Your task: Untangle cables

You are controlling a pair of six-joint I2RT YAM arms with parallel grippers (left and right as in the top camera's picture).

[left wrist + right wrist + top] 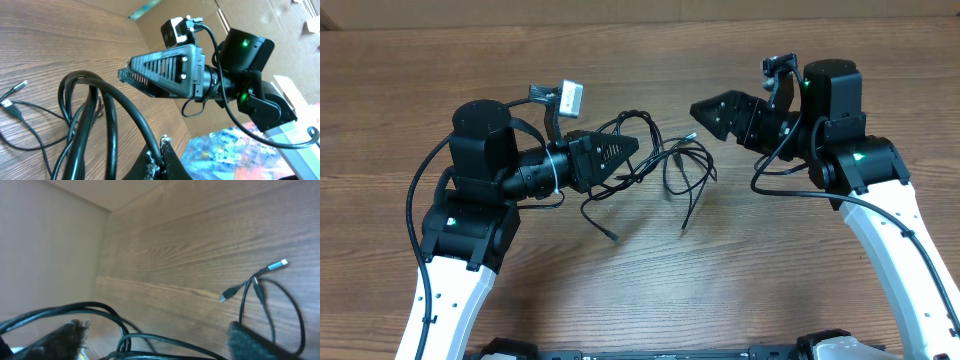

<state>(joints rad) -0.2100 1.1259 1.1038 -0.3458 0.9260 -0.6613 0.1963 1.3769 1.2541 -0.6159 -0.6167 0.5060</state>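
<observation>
Tangled cables held above a wooden table
The left gripper is clamped on the cables. Just right of them, the right gripper has its fingers apart.

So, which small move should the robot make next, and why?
Probably the right gripper should move in to one loose strand of the cables and close. The left gripper is shut on the looped end of the bundle, while the right one is open and apart from the cables in the overhead view. A second grip would let the arms pull the strands apart.
</observation>
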